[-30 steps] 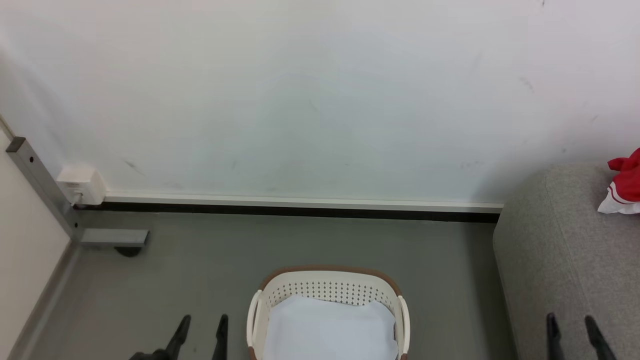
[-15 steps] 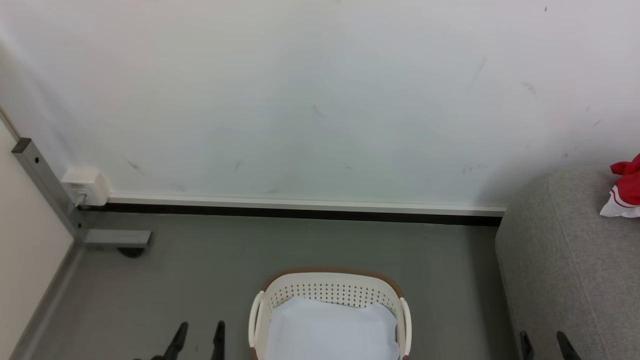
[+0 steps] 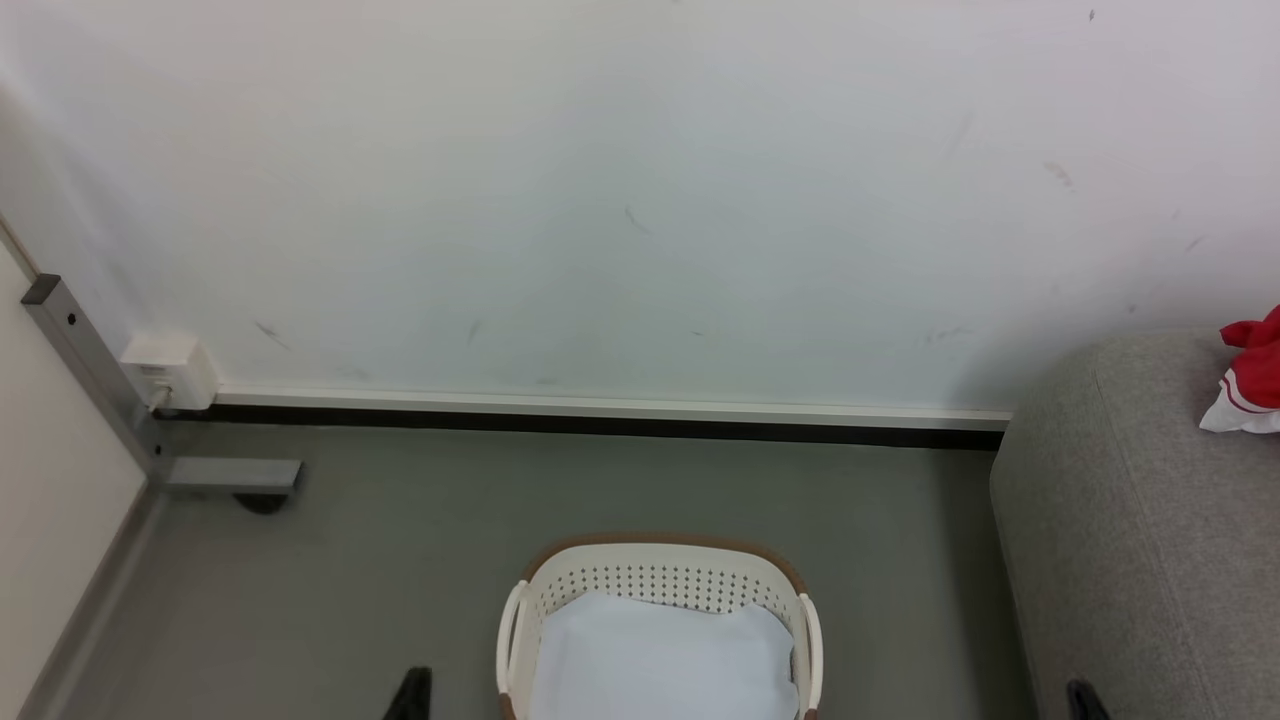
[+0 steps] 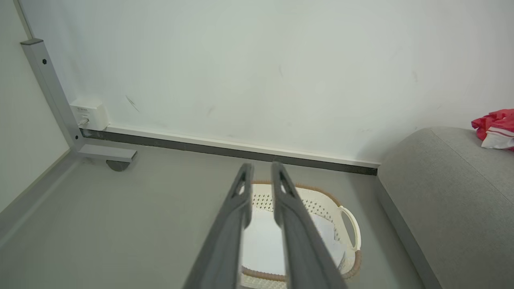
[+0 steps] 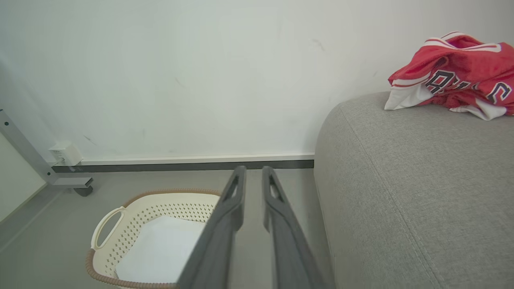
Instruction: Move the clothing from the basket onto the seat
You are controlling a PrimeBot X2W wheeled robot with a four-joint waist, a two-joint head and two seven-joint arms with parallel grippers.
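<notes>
Red clothing (image 5: pixel 453 68) heaped on seat (image 5: pixel 401 192), so delivered | basket (image 5: pixel 160 210) holds a white sheet (image 5: pixel 160 249), likely liner | left gripper (image 4: pixel 262 166), right gripper (image 5: pixel 253 170): jaws nearly closed, empty, task seemingly done

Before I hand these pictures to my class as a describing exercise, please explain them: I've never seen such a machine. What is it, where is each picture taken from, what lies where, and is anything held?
It is a wheeled robot with two arms, each ending in two long dark fingers. One picture looks down from its head; the other two come from cameras on its left and right wrists, looking along those fingers. On the grey floor stands a cream basket with a pale sheet inside. To its right is a grey sofa, and a red and white garment lies on it. The left jaws and right jaws stand close together, with nothing between them.
</notes>
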